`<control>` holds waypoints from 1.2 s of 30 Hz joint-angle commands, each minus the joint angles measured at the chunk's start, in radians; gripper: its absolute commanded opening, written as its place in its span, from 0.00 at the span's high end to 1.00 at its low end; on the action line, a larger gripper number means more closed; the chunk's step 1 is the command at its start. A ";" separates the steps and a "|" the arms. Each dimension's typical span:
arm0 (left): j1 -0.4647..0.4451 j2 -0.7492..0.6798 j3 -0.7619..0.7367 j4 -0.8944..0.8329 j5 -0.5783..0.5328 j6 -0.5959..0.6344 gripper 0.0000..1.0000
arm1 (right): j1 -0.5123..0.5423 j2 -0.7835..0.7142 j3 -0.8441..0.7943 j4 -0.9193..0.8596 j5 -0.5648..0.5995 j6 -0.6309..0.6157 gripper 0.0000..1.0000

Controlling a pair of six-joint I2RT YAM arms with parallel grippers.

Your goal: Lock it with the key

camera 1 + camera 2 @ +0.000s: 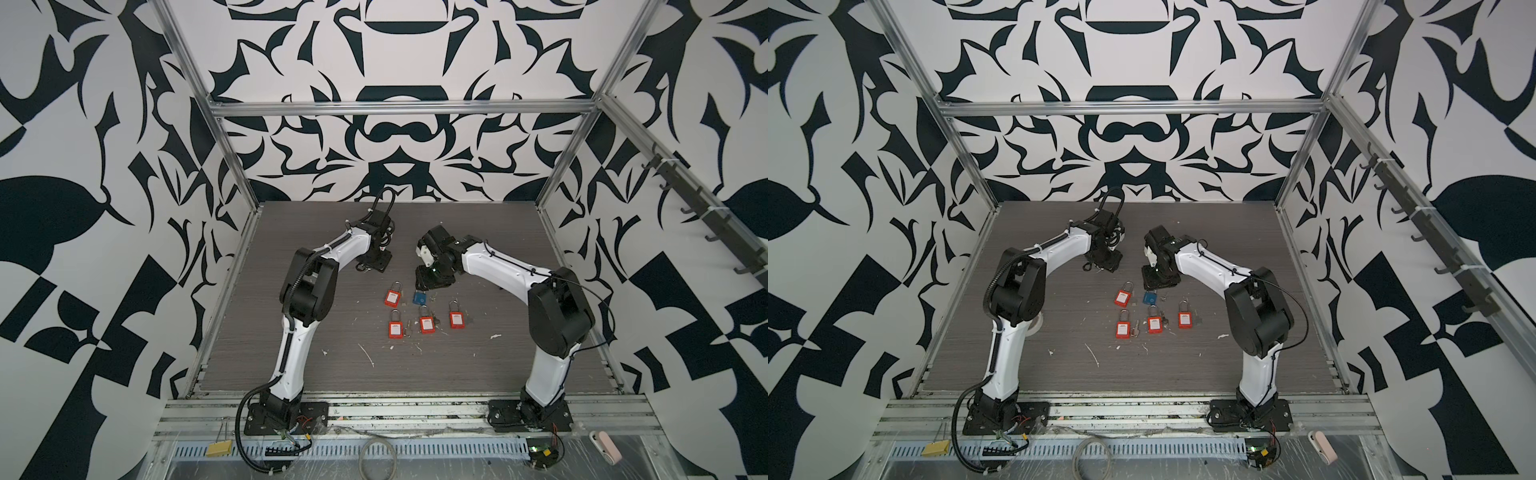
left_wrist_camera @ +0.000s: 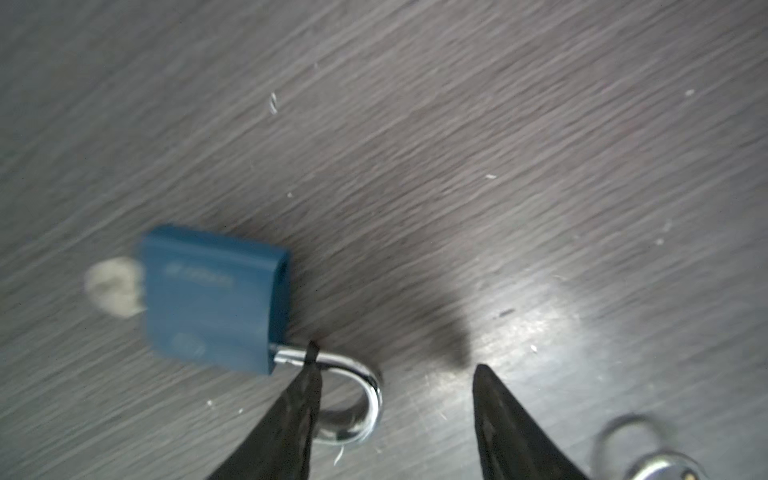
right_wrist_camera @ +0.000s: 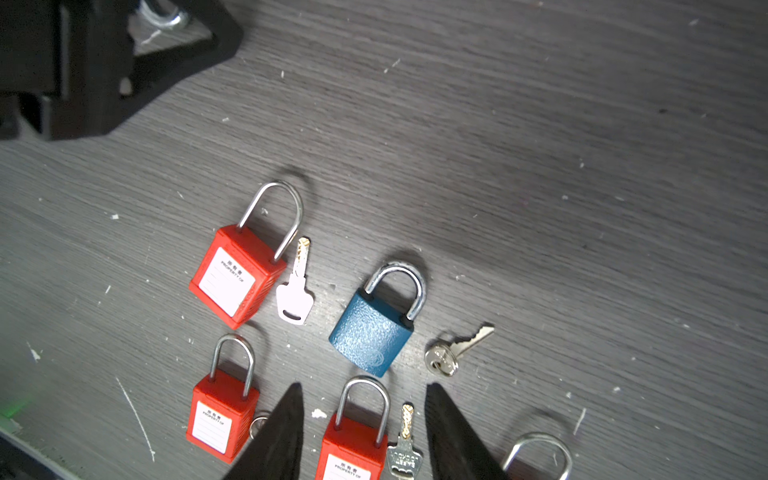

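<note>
Nearest the lens in the left wrist view: left end effector (image 2: 395, 357), released, black fingers (image 2: 291, 428) spread wide, gripping nothing. One tip across the shackle (image 2: 372, 395) of a smooth blue padlock (image 2: 212, 295), flat on the bench (image 2: 457, 145), inserted key (image 2: 112, 291) blurred at its base. Shackle seated by one leg, other end hidden behind that finger. Cut off by the frame nearby: a red padlock's silver shackle (image 2: 660, 465).

Cannot find that smooth blue padlock in both top views: buried under the left end effector (image 1: 372, 264), low over the bench at 10 o'clock from a textured blue padlock (image 1: 419, 298).

From the right wrist: right end effector (image 3: 365, 384) also released, fingers apart above the bench, clasping nothing. Sits, in a top view (image 1: 426, 284), at 12 o'clock, just beside the textured blue padlock.

Resolves here mere specks of the top views: a loose silver key (image 3: 457, 349) just beside the textured blue padlock, a white-headed key (image 3: 295, 291) just beside one of the red padlocks (image 3: 237, 274). Catches too the black frame of the left end effector, a silver loop (image 3: 166, 20) glinting through it. Gives three red bodies plus a lone shackle (image 3: 536, 435) at the frame's edge. Counts four red padlocks whole in both top views, at 9, 7, 6 and 4 o'clock around the textured blue padlock.
</note>
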 commanded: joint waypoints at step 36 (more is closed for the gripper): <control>-0.038 -0.180 -0.347 0.172 0.237 -0.642 0.40 | -0.002 -0.064 -0.063 0.036 -0.025 -0.014 0.51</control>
